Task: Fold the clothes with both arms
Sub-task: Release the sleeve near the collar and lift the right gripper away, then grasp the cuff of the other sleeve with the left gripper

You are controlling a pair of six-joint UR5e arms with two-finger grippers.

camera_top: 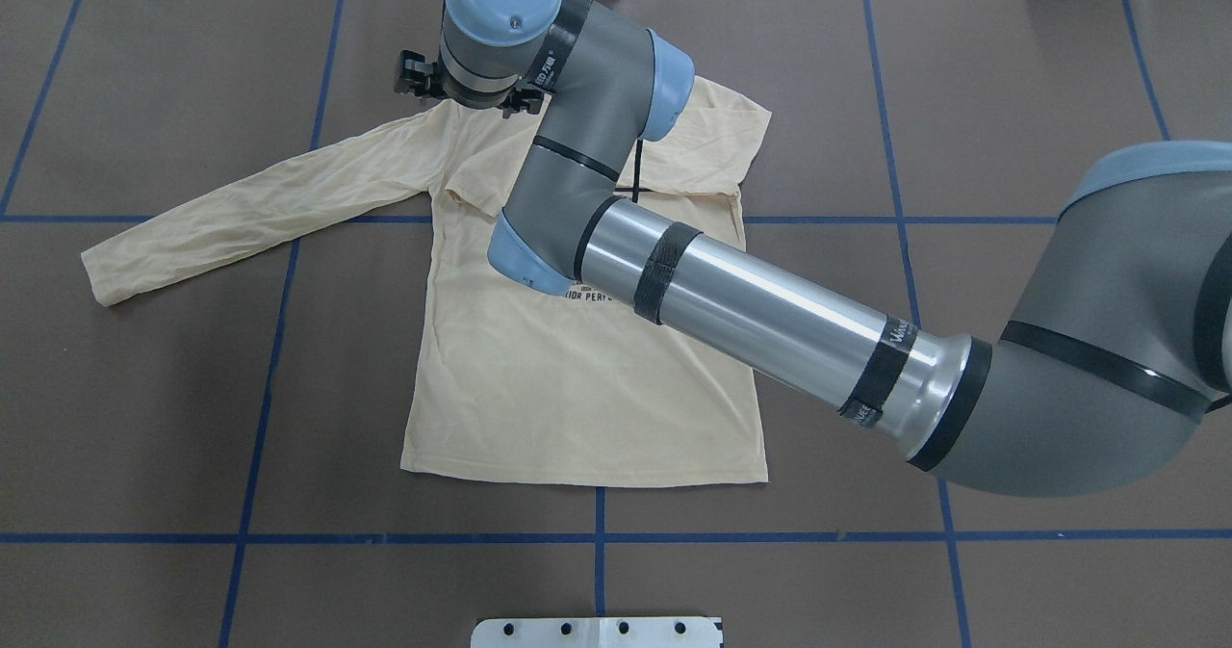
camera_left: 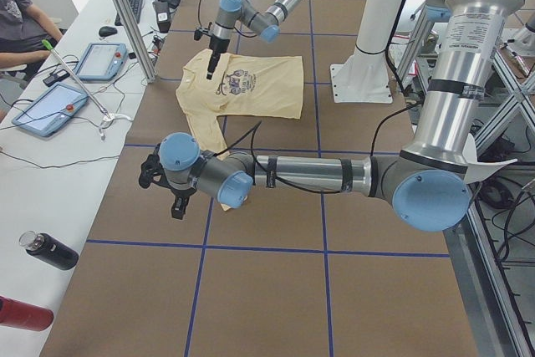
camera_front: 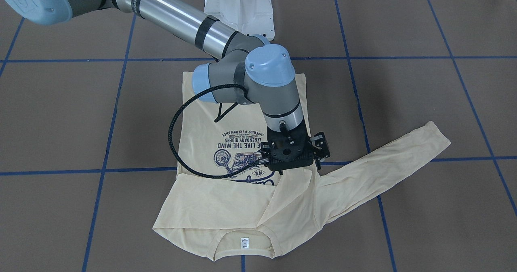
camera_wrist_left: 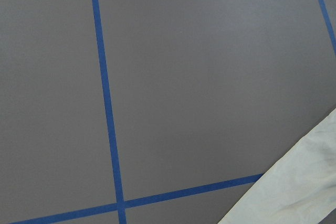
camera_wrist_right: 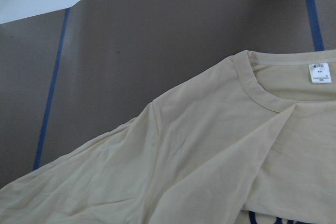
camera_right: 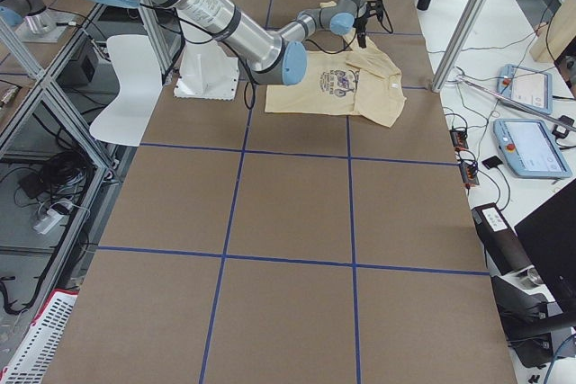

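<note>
The T-shirt (camera_front: 202,130) carries a navy print (camera_front: 242,148), upside down in the front-facing view, that reads "SUPERIOR PERFORMANCE", "LEGENDARY RIDERS" and "LIKE THE WIND", the start of that last line hidden. A badge (camera_front: 258,174) in the print shows "1976". The white neck label (camera_wrist_right: 318,72) reads "SIZE" above smaller, illegible lines. White lettering on a black strap (camera_top: 881,369) around the right arm (camera_top: 770,311) is too blurred to read.

Right arm (camera_top: 751,311) spans the T-shirt (camera_top: 577,407) body; open table (camera_top: 144,388) surrounds the sleeve (camera_top: 260,200).

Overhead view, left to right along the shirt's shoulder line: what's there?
Outstretched sleeve → right arm's wrist → T-shirt's other shoulder → table.
</note>
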